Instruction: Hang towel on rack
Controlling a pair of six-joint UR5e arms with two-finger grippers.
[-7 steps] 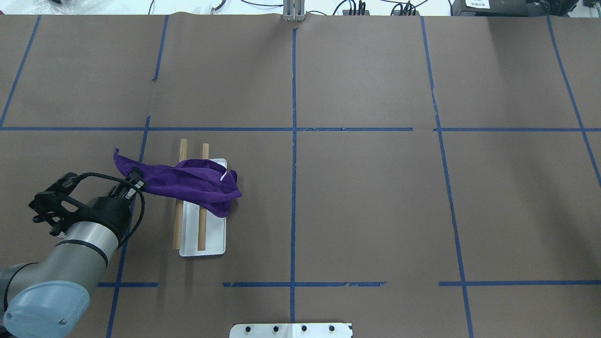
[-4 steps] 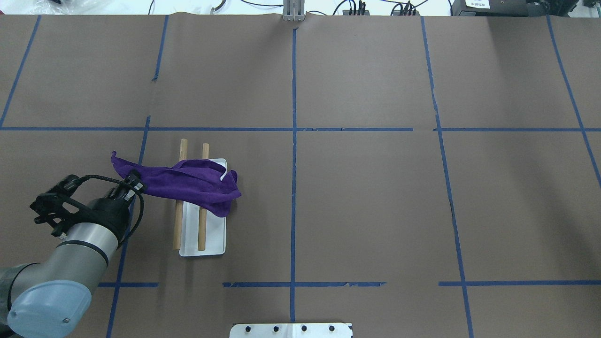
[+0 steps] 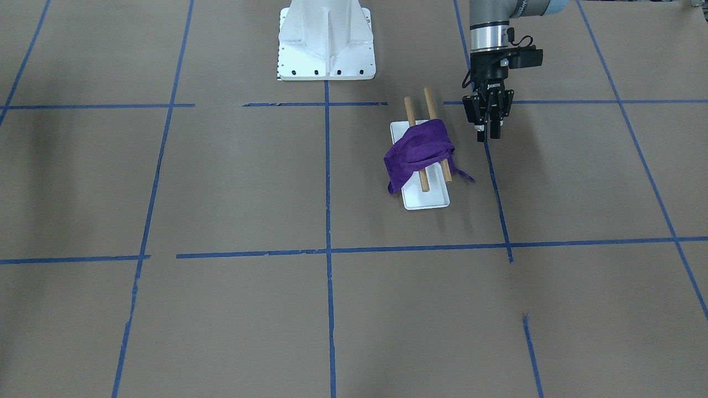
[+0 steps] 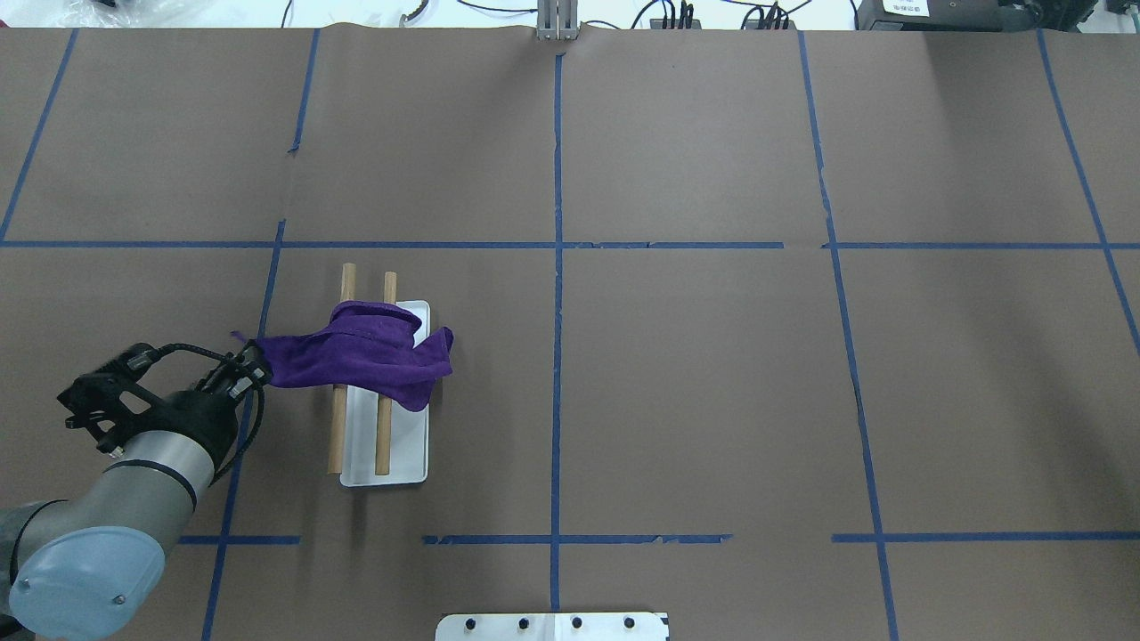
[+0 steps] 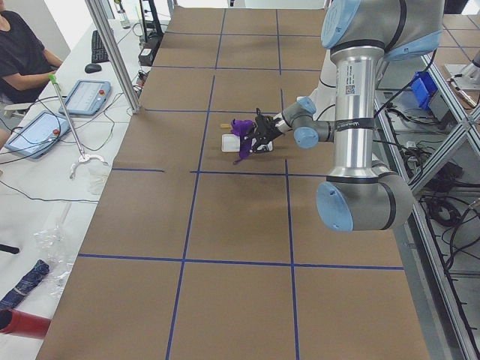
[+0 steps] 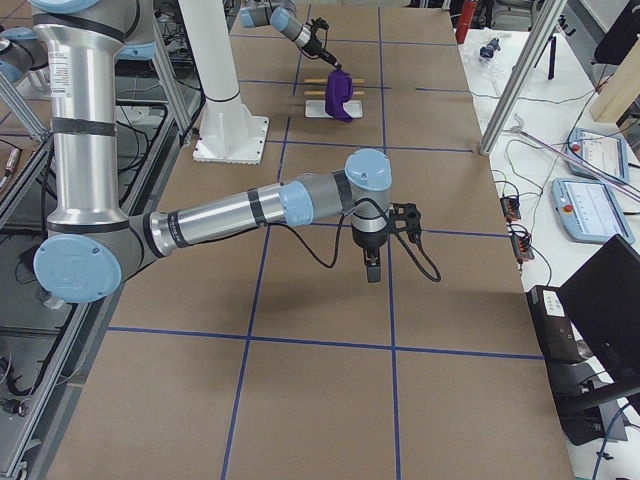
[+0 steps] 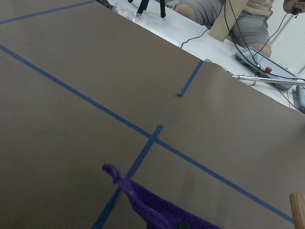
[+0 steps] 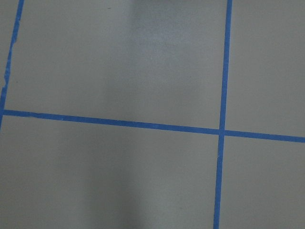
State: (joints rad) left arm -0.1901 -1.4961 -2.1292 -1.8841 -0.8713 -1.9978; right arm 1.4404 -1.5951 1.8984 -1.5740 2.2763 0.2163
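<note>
The purple towel lies bunched across both wooden dowels of the rack, over its white tray base. In the front-facing view the towel drapes over the dowels, and a thin tail hangs off the side toward my left gripper. My left gripper hovers beside the rack, apart from that tail, fingers slightly parted and empty; overhead it sits just left of the towel's end. The left wrist view shows the towel's tip. My right gripper shows only in the exterior right view, close to the camera; I cannot tell its state.
The large white metal pedestal stands at the robot's side of the table, and its edge shows overhead. Blue tape lines grid the brown table. Operators and tablets sit beyond the far edge.
The towel's left corner, stretched out at my left gripper before, has dropped and now hangs by the left dowel. My left gripper has drawn back slightly toward the robot.
</note>
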